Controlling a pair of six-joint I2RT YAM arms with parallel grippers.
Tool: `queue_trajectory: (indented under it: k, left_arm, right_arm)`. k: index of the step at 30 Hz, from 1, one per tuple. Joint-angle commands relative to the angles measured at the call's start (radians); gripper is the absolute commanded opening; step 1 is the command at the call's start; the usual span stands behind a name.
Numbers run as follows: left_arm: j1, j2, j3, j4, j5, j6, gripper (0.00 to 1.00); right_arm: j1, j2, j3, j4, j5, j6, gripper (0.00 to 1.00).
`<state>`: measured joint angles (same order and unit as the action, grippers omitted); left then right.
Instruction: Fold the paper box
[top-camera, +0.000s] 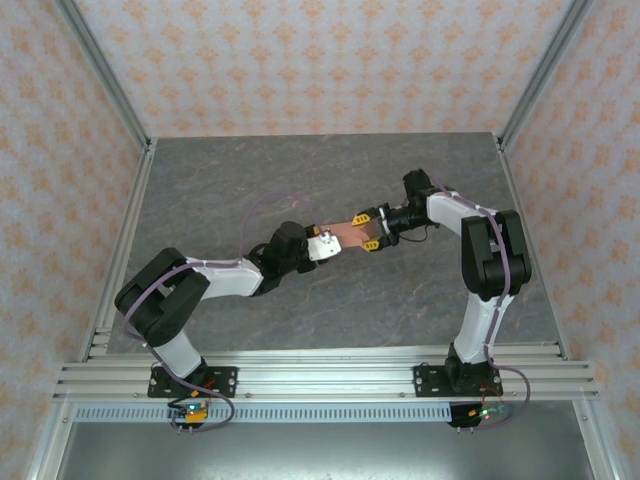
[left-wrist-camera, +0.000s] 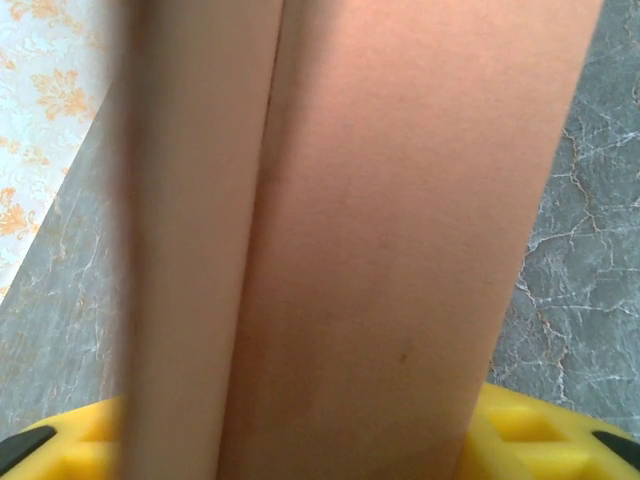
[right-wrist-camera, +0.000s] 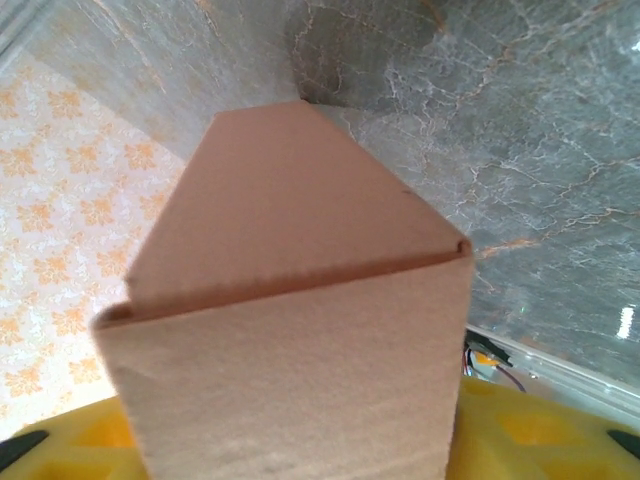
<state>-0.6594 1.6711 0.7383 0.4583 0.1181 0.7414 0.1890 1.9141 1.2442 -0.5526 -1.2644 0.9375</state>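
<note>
The paper box hung over the tabletop, the left tool clamped on its eight-o'clock end, the right tool on its two-o'clock end. Folding looked midway; next, one tool should release and tuck the pointed flap.

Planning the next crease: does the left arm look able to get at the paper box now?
Likely yes: the paper box sits between the left end effector and right end effector above the table, its card seemingly in both grips, nothing between.

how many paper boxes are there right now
1: the paper box, gripped at one end by the left gripper and at the other by the right gripper.
</note>
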Motion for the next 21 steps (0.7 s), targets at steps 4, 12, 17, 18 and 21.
queue_trajectory:
  k: [4,12,17,18,21]
  left_arm:
    - [-0.006,-0.118,0.118,-0.305,-0.024,-0.039,0.48]
    - [-0.006,-0.199,0.327,-0.903,0.107,-0.113,0.50]
    - [-0.005,-0.082,0.449,-1.131,0.059,-0.053,0.50]
    - [-0.002,-0.060,0.474,-1.155,0.048,-0.039,0.50]
    - [0.015,-0.005,0.550,-1.215,0.039,-0.026,0.50]
  right_arm:
    - [-0.025,-0.091,0.034,-0.026,0.088,0.023,0.75]
    - [-0.041,-0.205,0.075,0.087,0.227,-0.108,0.92]
    - [-0.039,-0.346,-0.005,0.049,0.558,-0.334,0.85]
    - [-0.035,-0.403,-0.055,0.087,0.605,-0.379,0.84]
    - [-0.006,-0.567,-0.211,0.200,0.738,-0.521,0.82]
